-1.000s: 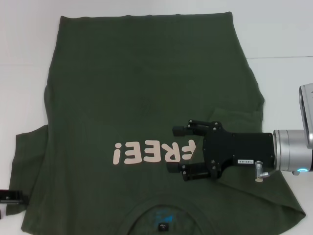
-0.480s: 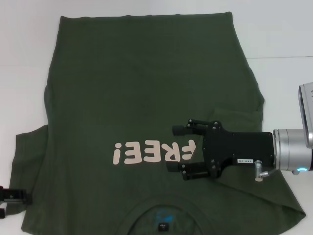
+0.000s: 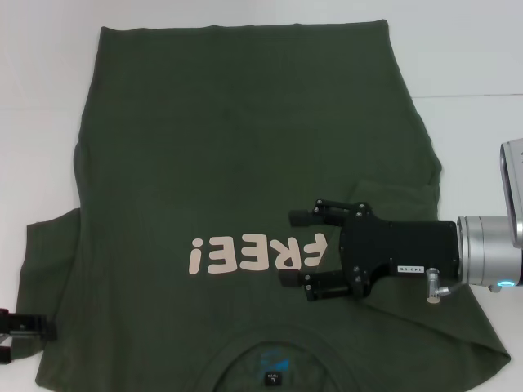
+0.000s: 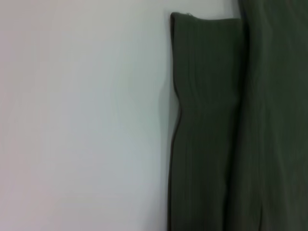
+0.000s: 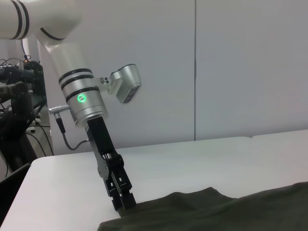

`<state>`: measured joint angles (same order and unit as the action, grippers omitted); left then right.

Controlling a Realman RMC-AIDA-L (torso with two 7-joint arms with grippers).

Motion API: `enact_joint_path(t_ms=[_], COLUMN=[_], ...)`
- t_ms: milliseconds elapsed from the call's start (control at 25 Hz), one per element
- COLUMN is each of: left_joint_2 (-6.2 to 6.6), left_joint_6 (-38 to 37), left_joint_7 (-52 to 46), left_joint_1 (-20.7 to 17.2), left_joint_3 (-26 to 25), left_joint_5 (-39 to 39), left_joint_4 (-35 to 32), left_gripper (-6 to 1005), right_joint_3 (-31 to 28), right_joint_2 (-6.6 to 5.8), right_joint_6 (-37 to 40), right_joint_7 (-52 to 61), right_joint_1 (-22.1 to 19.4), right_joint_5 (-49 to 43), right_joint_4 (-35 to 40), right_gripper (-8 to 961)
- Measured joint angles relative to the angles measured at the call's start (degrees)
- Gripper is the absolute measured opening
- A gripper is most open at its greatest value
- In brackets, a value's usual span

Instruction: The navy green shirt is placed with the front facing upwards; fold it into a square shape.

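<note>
Bright even light, soft shadows; left wrist view blurry, o/w sharp.

— Looks like a robotics lab to me, not anyone's home.

— What gives it away?

— The bare white table [image 5: 202, 159], plain grey wall panels [image 5: 240, 67] behind it, and a rack of dark equipment with loose cables [image 5: 14, 110] off in the corner. Plus a white robot arm [image 5: 72, 62] glowing green at its wrist.
</note>
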<state>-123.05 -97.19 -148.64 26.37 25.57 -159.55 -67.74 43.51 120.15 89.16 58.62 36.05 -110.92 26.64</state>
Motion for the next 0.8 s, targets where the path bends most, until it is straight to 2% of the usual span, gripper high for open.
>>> enact_joint_path(t_ms=[800], left_joint_2=[0.46], left_joint_6=[1.39], left_joint_7=[0.21], left_joint_1=[2.12], left_joint_3=[0.02], left_joint_5=[0.29], left_joint_4=[3.26], left_gripper=[770], right_joint_3=[-0.17], right_joint_2=[-0.09], right_joint_6=[0.31], right_joint_7=[-0.09], right_joint_1=[-0.30], right_joint_5=[0.00], right_joint_4=[-0.01], right_gripper=[896])
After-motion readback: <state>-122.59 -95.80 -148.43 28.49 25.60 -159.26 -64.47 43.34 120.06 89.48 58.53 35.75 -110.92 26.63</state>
